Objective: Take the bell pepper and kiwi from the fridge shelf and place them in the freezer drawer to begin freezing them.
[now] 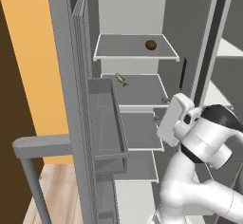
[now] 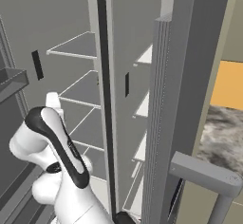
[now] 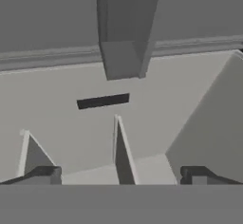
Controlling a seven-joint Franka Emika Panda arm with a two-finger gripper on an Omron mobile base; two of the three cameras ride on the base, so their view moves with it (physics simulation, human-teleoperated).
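The kiwi [image 1: 150, 44], a small brown oval, rests on the top fridge shelf [image 1: 118, 47] near its back right. My gripper [image 1: 160, 109] hangs well below and to the right of it, level with the third shelf and just in front of the shelf edges. Its fingertips [image 3: 47, 173] stand wide apart in the hand view, open, with nothing between them [image 3: 121, 174]. They face the fridge's grey inner wall with its dark slot [image 3: 103, 101]. The bell pepper is on the second shelf, and the freezer drawer is out of view.
The thin green-yellow bell pepper lies on the second shelf. A darker grey door bin [image 1: 107, 123] juts from the open left door. The right door [image 2: 166, 114] stands open, its handle [image 2: 204, 173] low at the right. A central divider [image 2: 103, 99] splits the compartments.
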